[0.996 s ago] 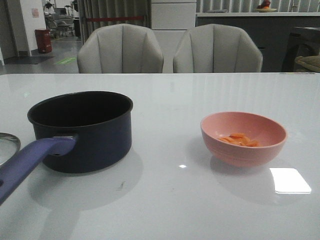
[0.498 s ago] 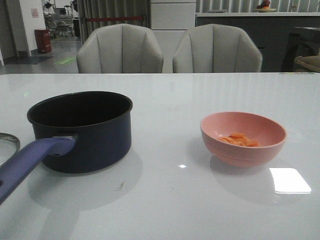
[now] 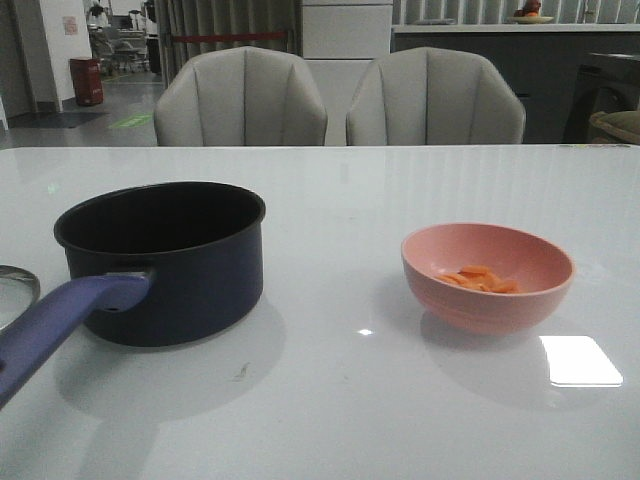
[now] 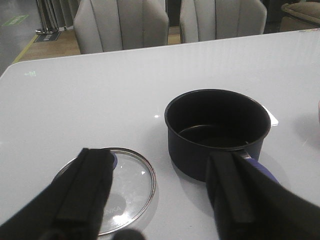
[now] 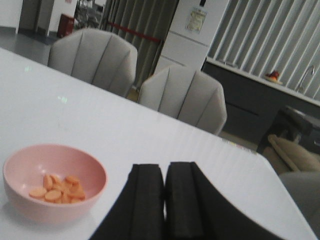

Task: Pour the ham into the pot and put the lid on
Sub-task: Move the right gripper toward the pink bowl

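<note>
— Movement since a second ago?

— Nothing in the front view has shifted: the dark navy round saucepan (image 3: 165, 262) and the pink round bowl (image 3: 487, 275) sit where they sat, and neither arm has entered that view. So I judge the task not yet begun.

— Left to right, then.

— At the far left edge, the round glass lid with a metal rim (image 4: 120, 187) lies flat on the white glossy table (image 3: 340, 400), just beside the saucepan's left. The left gripper (image 4: 160, 195) hovers near it with fingers well apart, holding nothing. The saucepan stands upright and empty, its long purple-blue handle (image 3: 55, 325) running from the near wall toward the near left, so its long axis goes diagonally to the robot's left side.

— And right?

— The bowl is well apart from the saucepan, right of centre, with the thin orange-pink ham slices (image 5: 57, 186) heaped in its bottom. The right gripper (image 5: 163, 200) hangs near the bowl, fingers pressed together, empty.
</note>
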{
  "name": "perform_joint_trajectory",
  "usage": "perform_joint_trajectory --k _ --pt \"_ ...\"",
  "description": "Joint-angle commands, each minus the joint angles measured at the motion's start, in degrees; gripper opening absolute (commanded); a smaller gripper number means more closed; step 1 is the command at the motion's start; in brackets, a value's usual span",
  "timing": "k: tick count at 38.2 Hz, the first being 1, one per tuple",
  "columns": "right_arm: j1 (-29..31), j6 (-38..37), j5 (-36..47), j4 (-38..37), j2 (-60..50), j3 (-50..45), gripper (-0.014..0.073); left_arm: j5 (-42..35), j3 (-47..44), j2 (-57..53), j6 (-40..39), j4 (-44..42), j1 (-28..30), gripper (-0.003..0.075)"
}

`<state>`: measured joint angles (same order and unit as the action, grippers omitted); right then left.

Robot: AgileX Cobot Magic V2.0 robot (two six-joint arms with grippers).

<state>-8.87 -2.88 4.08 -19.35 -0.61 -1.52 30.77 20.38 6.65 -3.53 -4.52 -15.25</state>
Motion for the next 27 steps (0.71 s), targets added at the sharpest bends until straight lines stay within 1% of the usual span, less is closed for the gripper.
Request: perform_joint_trajectory --k 1,3,4,7,8,10,13,17,18,27 --pt "0.0 -1.6 12.2 0.5 -1.1 0.3 0.0169 -4.0 1.6 0.6 0.0 -0.1 -0.4 0.0438" --pt "0.0 -3.2 15.0 2.6 -1.1 0.7 0.0169 -4.0 1.6 0.6 0.0 -0.1 -0.4 0.0438" --pt "0.0 -4.4 15.0 3.7 -1.1 1.3 0.0169 -4.0 1.6 0.6 0.0 -0.1 -0.4 0.0438" --pt "0.0 -8.3 10.3 9.2 -0.3 5.5 0.0169 -4.0 1.6 0.6 0.0 -0.1 -0.4 0.0438" --pt "0.0 -9.1 6.9 11.4 0.6 7.8 0.0169 -3.8 1.6 0.6 0.0 -0.1 -0.4 0.0438" --pt "0.0 -9.2 1.5 13.3 2.4 11.5 0.0169 -3.7 1.6 0.6 0.0 -0.1 -0.4 0.0438" --pt "0.0 -9.1 -8.0 13.4 6.1 17.7 0.0169 -3.7 1.6 0.6 0.0 -0.1 -0.4 0.0438" --pt "0.0 -9.2 -20.3 13.6 11.1 23.3 0.0169 -3.7 1.6 0.6 0.0 -0.1 -0.4 0.0438" --pt "0.0 -9.1 -21.7 13.6 11.8 23.8 0.0169 -3.7 1.6 0.6 0.0 -0.1 -0.4 0.0438" --pt "0.0 -9.2 -23.0 13.5 13.4 23.8 0.0172 -3.7 1.6 0.6 0.0 -0.1 -0.4 0.0438"
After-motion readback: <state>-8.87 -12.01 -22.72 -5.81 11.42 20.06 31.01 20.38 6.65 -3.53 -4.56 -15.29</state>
